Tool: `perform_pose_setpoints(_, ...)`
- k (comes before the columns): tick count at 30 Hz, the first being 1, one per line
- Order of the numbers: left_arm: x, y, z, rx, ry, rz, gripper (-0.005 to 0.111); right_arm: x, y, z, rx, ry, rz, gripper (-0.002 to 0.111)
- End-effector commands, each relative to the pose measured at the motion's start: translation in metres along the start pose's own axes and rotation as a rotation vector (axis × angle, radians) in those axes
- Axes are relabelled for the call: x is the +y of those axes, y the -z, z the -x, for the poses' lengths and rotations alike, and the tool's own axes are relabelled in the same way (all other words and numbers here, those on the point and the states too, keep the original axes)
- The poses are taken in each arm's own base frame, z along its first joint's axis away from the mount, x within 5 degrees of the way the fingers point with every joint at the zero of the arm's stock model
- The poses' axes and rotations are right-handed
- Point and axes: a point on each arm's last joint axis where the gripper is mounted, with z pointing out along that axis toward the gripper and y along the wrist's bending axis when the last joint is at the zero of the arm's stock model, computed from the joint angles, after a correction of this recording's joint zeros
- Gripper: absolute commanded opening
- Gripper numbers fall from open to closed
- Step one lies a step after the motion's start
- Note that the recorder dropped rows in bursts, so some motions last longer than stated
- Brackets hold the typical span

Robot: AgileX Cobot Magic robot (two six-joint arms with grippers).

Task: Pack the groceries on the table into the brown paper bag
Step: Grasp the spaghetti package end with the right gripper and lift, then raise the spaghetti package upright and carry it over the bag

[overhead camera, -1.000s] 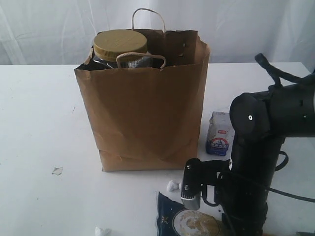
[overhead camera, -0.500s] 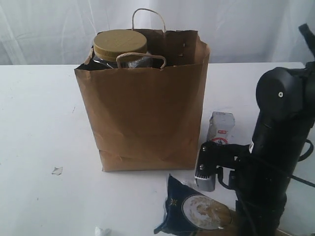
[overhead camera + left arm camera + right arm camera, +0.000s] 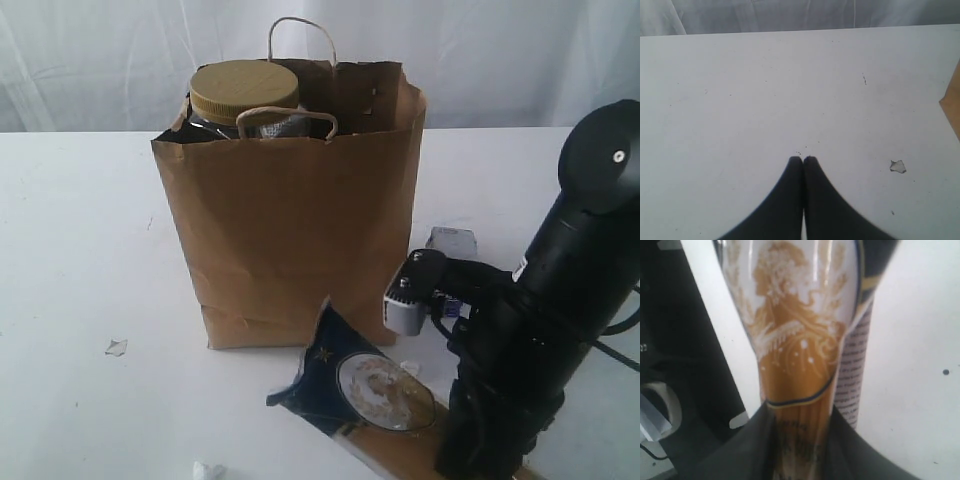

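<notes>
White table (image 3: 80, 250) takes up nearly the whole exterior view, and its far edge meets a pale curtain.

One brown paper bag (image 3: 290, 240) stands upright around the middle of the table, set back from the edge nearest the exterior camera. Its mouth is open and its two twisted loop handles stand up, one at the front rim (image 3: 285, 112) and one at the back rim (image 3: 300, 22). A sliver of the bag's side also shows in the left wrist view.

One black arm, the right arm (image 3: 560, 300), fills the table's near right corner and bends down toward the surface.

One big clear jar (image 3: 245, 95) sits inside the bag against its left side, with its olive lid rising above the rim.

One long spaghetti pack (image 3: 370, 385) slants in front of the bag's lower right corner. Its dark blue end, with a round gold-and-white emblem, points toward the bag. Whether that end touches the table cannot be told. The right gripper (image 3: 797, 440) is clenched around the pack's golden lower stretch, with a dark finger pressed on either side.

One small blue-white carton (image 3: 452, 238) stands just right of the bag, mostly hidden behind the arm.

Two small white scraps lie on the left half of the table. One is left of the bag's base (image 3: 116, 347) and one is at the near edge (image 3: 205, 468).

The left gripper (image 3: 803, 160) is over bare table with its two dark fingertips pressed together, grasping nothing.
</notes>
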Motion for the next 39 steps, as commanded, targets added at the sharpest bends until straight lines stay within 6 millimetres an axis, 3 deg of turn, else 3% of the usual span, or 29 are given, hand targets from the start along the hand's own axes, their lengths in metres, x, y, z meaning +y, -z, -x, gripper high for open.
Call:
perform_pose_setpoints(1, 0.0, 0.0, 0.0, -0.009, 0.013, -0.004, 0.0, 0.017, 0.015, 0.005, -0.116, -0.092, 0.06, 0.0)
perform_pose_setpoints(9, 0.0, 0.0, 0.0, -0.009, 0.013, -0.004, 0.0, 0.054, 0.05, 0.002, -0.328, -0.151, 0.085, 0.0)
perform_pose_setpoints(18, 0.0, 0.0, 0.0, -0.009, 0.013, -0.004, 0.0, 0.114, 0.133, -0.006, -0.638, -0.057, -0.024, 0.0)
perform_pose_setpoints(21, 0.0, 0.0, 0.0, -0.009, 0.013, -0.004, 0.0, 0.125, 0.151, -0.006, -0.695, -0.01, -0.059, 0.0)
perform_pose_setpoints(25, 0.0, 0.0, 0.0, -0.009, 0.013, -0.004, 0.0, 0.139, 0.182, 0.006, -0.876, -0.034, -0.016, 0.0)
perform_pose_setpoints(28, 0.0, 0.0, 0.0, -0.009, 0.013, -0.004, 0.0, 0.155, 0.209, 0.017, -1.042, 0.044, 0.05, 0.0)
perform_pose_setpoints(33, 0.0, 0.0, 0.0, -0.009, 0.013, -0.004, 0.0, 0.159, 0.241, 0.028, -1.119, 0.118, -0.075, 0.0)
perform_pose_setpoints(39, 0.0, 0.0, 0.0, -0.009, 0.013, -0.004, 0.0, 0.16, 0.262, 0.038, -1.178, 0.206, -0.176, 0.0)
